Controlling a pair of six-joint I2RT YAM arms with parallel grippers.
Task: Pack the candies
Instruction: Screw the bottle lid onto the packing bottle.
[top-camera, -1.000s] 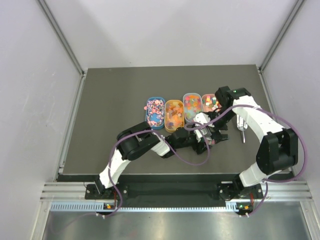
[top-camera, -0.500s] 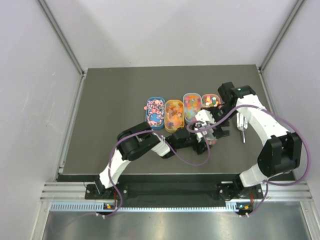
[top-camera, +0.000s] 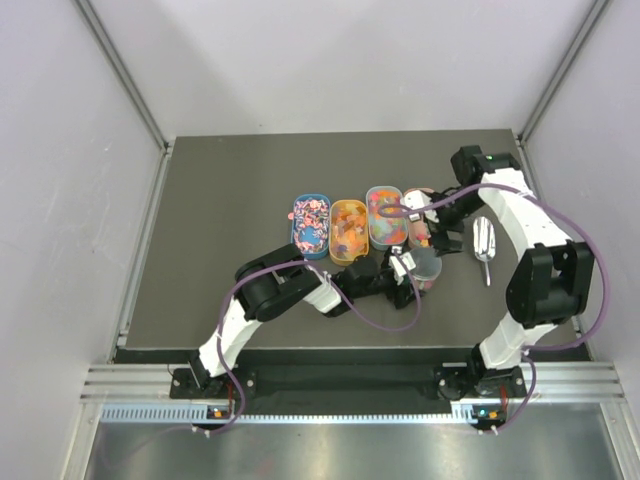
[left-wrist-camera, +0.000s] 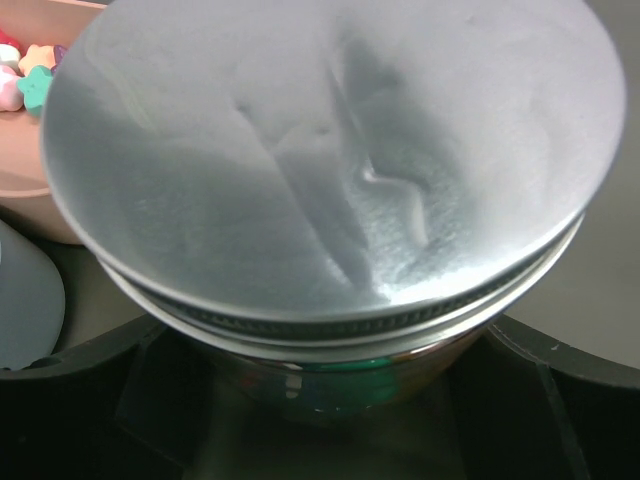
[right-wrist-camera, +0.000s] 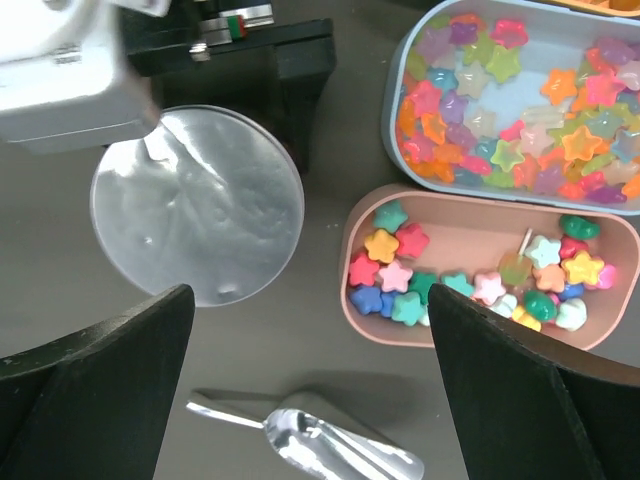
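Jar, lidded, mid-frame, braced in left gripper for steadiness; right gripper wide, empty, above candies, scoop below.

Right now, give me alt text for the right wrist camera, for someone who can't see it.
A silver-lidded jar stands left of a pink tray of star candies, with a fuller blue tray above and a metal scoop below. The open right gripper frames the bottom corners.
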